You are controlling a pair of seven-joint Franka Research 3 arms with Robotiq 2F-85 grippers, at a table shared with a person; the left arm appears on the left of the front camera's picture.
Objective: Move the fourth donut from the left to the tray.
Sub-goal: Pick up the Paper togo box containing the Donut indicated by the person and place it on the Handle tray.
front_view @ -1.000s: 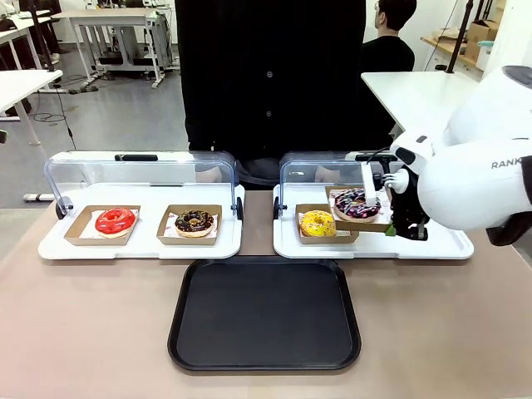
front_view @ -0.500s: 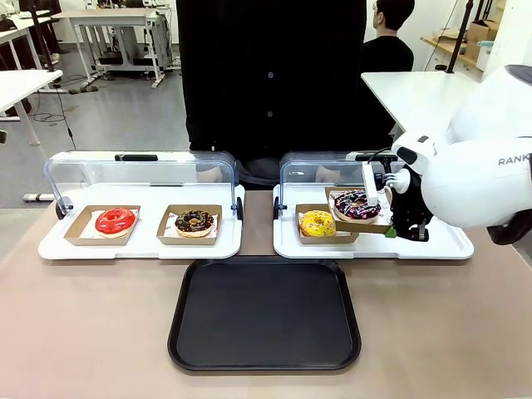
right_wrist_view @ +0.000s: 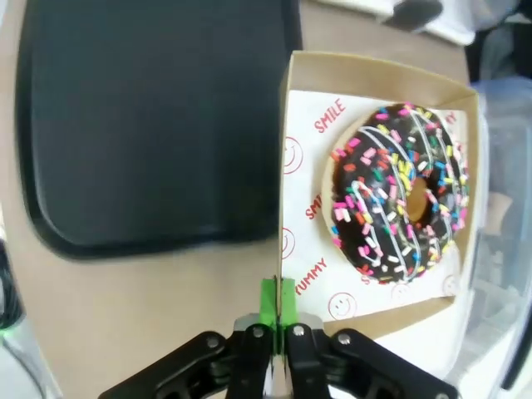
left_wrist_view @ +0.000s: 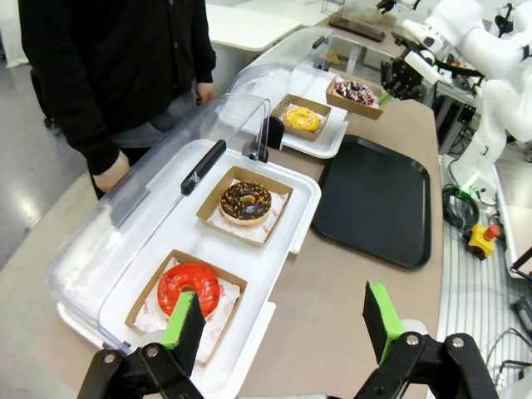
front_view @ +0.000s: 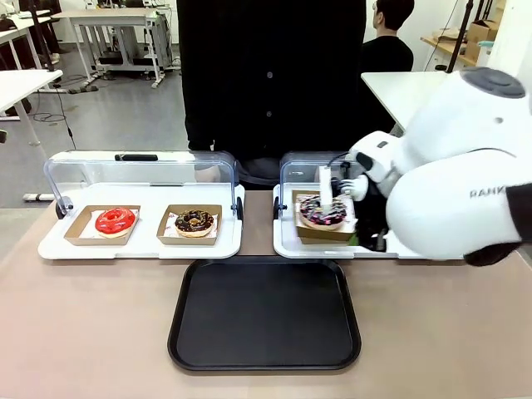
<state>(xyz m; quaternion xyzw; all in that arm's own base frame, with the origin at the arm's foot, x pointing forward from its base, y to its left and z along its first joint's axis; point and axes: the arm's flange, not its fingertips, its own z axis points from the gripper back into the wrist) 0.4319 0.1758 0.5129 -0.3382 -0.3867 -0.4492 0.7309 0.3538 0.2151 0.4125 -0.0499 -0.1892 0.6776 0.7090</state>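
1. The table (front_view: 91, 332) carried two white display trays with raised clear lids; a person in black stood at its far side.
2. The black tray (front_view: 264, 314) lay at the near middle of the table, with nothing on it.
3. The right arm (front_view: 453, 191) reached in over the right display tray (front_view: 287, 245).
4. The left display tray (front_view: 141, 241) bore a red donut (front_view: 115, 220) and a chocolate donut with brownish sprinkles (front_view: 194, 221), each in a cardboard holder.
5. The fourth donut (right_wrist_view: 399, 193) sat in its brown holder (right_wrist_view: 366, 71), held up over the right display tray, beyond the black tray's far edge.
6. The right gripper (right_wrist_view: 278, 314) was pinched tight on the holder's rim.
7. The left gripper (left_wrist_view: 283, 320) stood with fingers spread wide, holding nothing, high above the table.
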